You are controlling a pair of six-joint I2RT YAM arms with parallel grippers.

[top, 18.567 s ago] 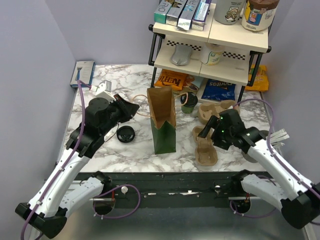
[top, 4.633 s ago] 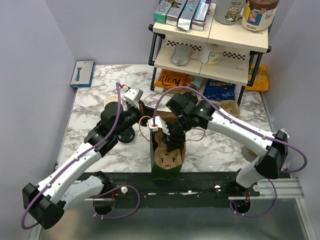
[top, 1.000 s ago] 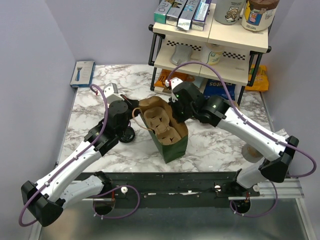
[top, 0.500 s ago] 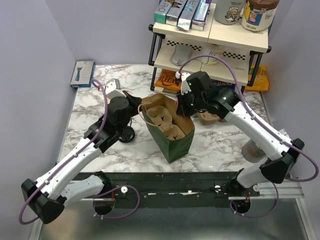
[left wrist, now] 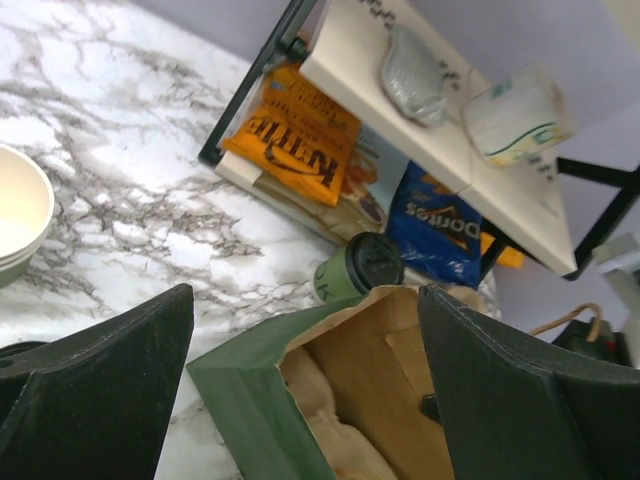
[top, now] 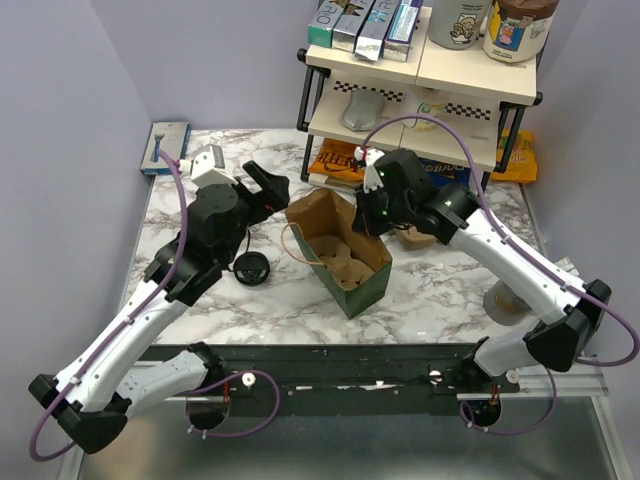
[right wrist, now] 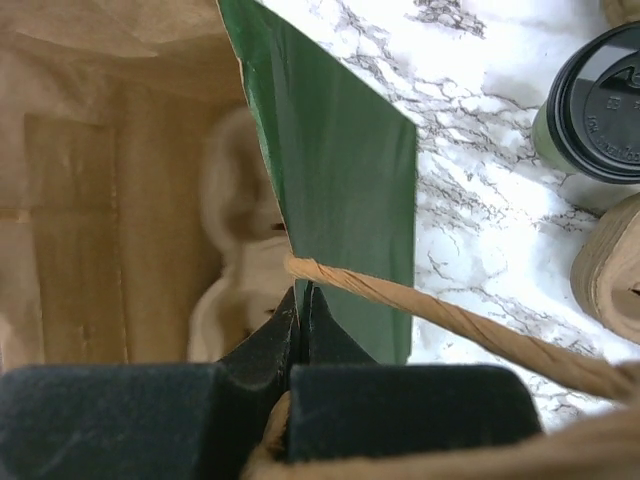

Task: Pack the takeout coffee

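Dark-green paper cup with black plastic lid (right wrist: 600, 108): cut off by right edge in right wrist view; lower part hidden behind green paper bag (left wrist: 245, 410) in left wrist view. Brown moulded-pulp carrier (right wrist: 235, 270) inside bag: blurred. Cream bowl (left wrist: 18, 215): cut by left edge.

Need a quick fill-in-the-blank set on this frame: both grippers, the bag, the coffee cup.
1. The left gripper has its jaws ____.
2. The right gripper is ____ on the rim of the paper bag.
3. The takeout coffee stands on the table with its black lid ____.
4. The pulp cup carrier sits ____ the bag.

Missing words: open; shut; on; inside
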